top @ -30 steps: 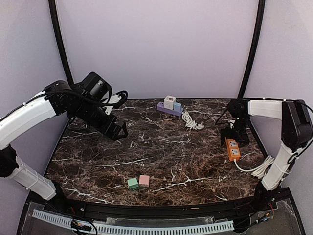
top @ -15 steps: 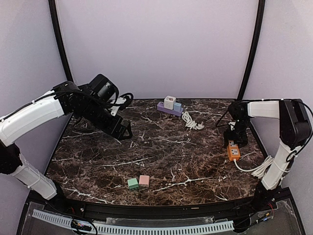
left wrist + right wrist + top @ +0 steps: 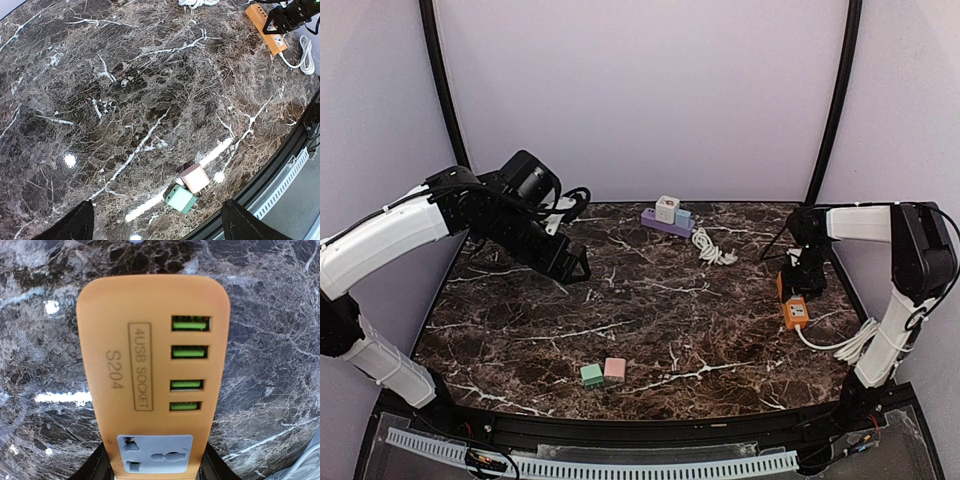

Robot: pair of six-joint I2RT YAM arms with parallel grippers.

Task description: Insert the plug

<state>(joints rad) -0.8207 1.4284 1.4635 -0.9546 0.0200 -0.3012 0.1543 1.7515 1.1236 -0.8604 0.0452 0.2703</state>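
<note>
Socket strip [image 3: 155, 375] clamped by right hand [image 3: 154, 466], fingertips [image 3: 92, 467] mostly cut off; left hand [image 3: 160, 225] spread wide.

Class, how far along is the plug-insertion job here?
Done: nothing inserted; the socket on the orange power strip is empty. In hand: the right gripper clamps that strip. Left: the open left gripper probably must fetch the pink plug or green plug, both loose on the table, and insert it.

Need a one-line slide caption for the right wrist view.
Right tool clamps the orange power strip at its socket end; four green USB ports face the camera, dark marble table behind.
</note>
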